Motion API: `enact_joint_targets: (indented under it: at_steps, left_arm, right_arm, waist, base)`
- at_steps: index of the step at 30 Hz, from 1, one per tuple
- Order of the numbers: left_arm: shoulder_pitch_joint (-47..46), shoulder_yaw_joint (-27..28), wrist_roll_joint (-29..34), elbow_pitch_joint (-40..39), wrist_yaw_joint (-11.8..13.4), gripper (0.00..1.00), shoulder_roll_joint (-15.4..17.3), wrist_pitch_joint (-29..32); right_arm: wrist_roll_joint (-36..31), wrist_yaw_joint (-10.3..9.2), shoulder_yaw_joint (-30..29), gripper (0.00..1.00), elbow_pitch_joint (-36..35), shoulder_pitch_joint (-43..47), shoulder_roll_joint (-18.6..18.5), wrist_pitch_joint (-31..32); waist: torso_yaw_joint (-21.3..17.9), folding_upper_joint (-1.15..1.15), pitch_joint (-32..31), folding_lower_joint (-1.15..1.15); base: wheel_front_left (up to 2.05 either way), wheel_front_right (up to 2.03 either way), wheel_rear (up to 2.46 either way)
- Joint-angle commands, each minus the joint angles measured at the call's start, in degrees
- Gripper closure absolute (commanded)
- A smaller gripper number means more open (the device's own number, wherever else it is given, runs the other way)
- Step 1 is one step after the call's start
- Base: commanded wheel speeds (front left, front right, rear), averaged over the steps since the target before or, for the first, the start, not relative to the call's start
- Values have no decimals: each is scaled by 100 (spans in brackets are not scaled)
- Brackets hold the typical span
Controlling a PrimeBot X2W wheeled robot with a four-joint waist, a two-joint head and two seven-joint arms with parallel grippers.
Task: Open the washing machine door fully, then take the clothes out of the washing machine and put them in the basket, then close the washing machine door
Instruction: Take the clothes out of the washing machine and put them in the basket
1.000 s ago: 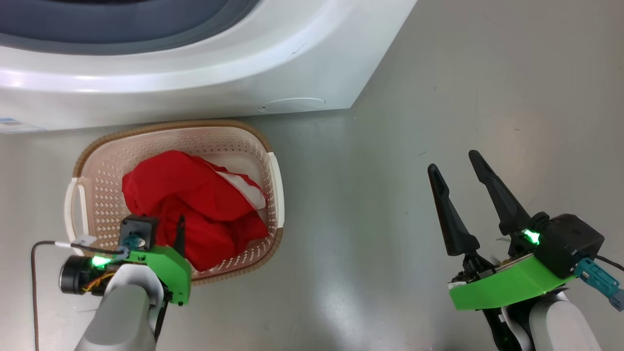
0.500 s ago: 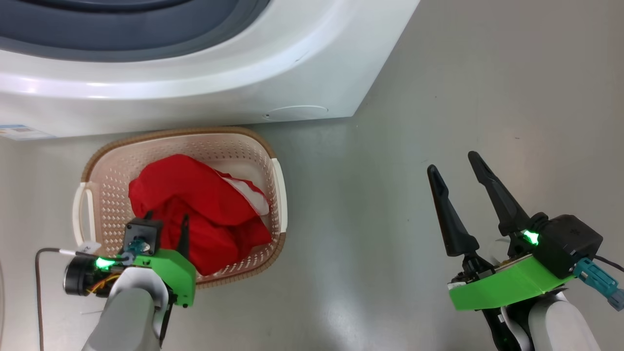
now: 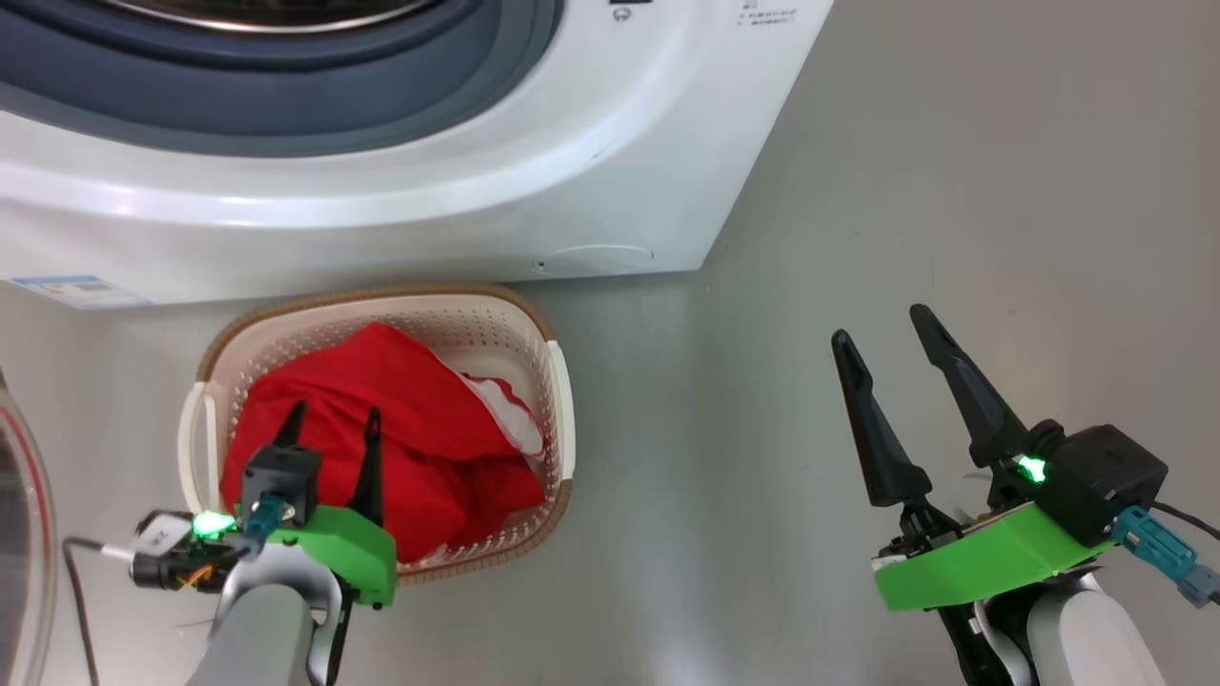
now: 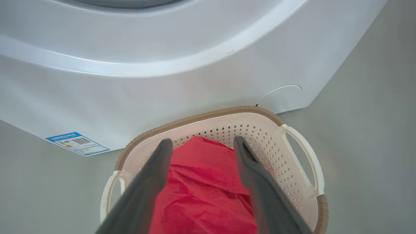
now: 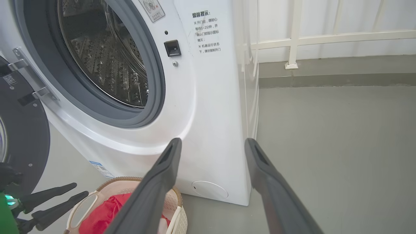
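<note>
Left gripper (image 3: 335, 412) and right gripper (image 3: 879, 324), both splayed wide, both empty.

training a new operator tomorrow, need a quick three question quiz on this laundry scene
1. True or false: the clothes lie inside the basket.
2. The washing machine door is: A) shut B) swung open C) lying on the floor.
3. Which hand hangs over the basket, fingers apart?

Key: 1 true; 2 B; 3 the left hand.
</note>
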Motion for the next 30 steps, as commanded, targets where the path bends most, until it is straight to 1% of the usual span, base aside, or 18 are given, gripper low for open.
enact_joint_targets:
  at_steps: [1,18,30]
  left_arm:
    - [250,255,77,-427,93,0,164,-71]
    - [1492,602,100,-2601,228,0,54,-71]
    - [2436,687,12,-3886,426,0,-4,-54]
  right_arm:
    - [28,52,146,0,-111,80,3,-52]
    - [92,52,121,0,3,355,3,-69]
    - [109,52,44,0,-62,695,3,10]
  waist:
    - [22,0,-154,0]
    - [9,0,-910,0]
    - [4,0,-1508,0]
  base:
    - [0,0,0]
    - [0,0,0]
    - [0,0,0]
